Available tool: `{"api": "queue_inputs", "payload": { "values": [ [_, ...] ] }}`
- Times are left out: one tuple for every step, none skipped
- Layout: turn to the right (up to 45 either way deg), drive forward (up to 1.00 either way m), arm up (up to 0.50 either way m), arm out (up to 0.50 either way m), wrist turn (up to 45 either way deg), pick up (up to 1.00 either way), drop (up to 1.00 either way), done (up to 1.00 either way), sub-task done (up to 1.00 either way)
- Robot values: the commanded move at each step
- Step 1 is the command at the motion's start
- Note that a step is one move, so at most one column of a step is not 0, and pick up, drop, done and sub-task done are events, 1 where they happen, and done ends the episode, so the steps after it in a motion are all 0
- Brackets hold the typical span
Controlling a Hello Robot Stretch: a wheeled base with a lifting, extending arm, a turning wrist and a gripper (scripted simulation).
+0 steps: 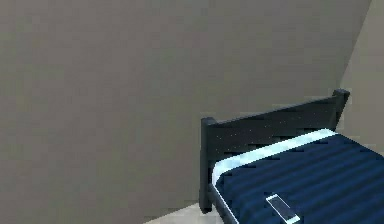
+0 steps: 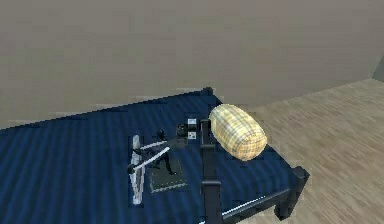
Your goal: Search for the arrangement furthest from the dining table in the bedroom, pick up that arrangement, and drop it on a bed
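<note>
Forward view: the bed [image 1: 300,172], a white slab [image 1: 283,208] on it. Arm side view: over the bed, the tool [image 2: 137,172] at pale sticks, perhaps the arrangement; grip and load cannot be told. A careless pull-back could drag them off the bed

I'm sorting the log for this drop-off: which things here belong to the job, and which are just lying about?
Job: bed; end effector; pale sticks near it, perhaps the arrangement.
Lying about: checked pillow; small white flat thing on the bed.
</note>
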Motion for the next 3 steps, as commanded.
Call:
{"api": "queue_inputs", "payload": {
  "values": [
    [0.0,0.00,0.10,0.00,0.0,0.00,0.00,0.00,0.00],
    [0.0,0.00,0.00,-0.08,0.0,0.00,0.00,0.00,0.00],
    [0.0,0.00,0.00,0.00,0.0,0.00,0.00,1.00,0.00]
  ]
}}
